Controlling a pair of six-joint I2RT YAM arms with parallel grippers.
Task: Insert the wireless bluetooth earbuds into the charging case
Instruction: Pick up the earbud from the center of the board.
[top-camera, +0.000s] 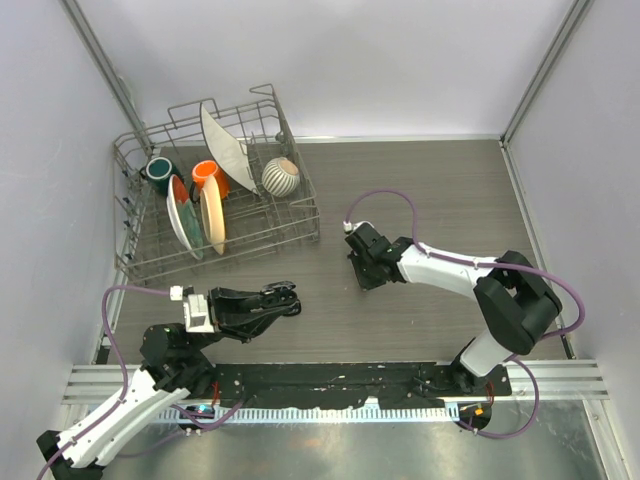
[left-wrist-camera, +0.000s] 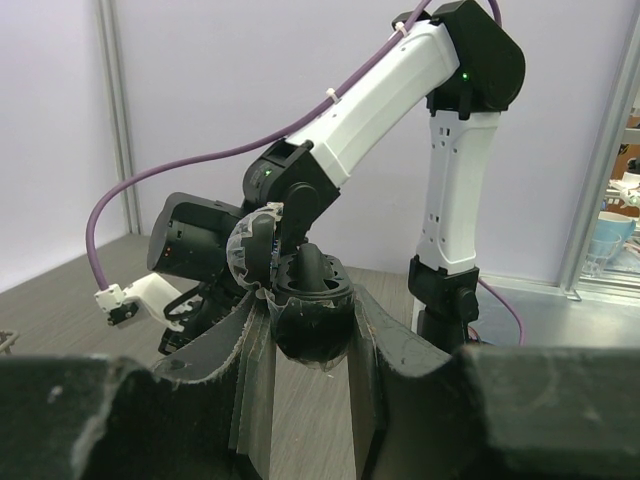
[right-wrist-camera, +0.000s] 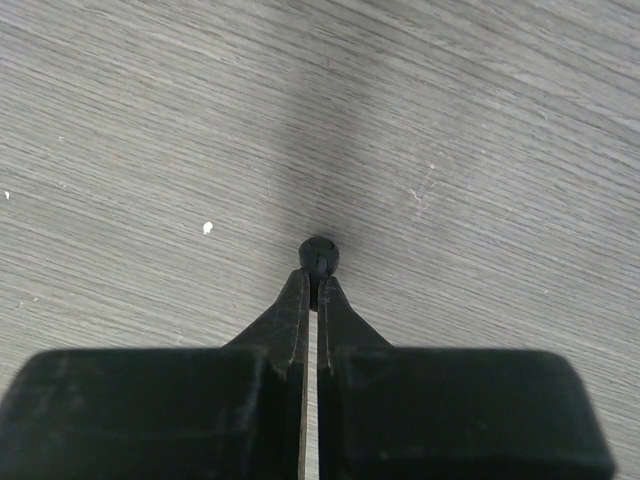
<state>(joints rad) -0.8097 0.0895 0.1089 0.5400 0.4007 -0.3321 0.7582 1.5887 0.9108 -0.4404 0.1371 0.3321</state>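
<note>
Earbud, tiny, round and black, pinched at right claw tips; left claw clamps open charging case.

L hand clamped; R hand pinched shut, pointing down.

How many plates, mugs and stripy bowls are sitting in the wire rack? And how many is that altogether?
Plates: 3 (white plate, teal-rimmed plate, orange plate)
Mugs: 2 (teal mug, orange mug)
Striped bowl: 1
Total: 6
</note>
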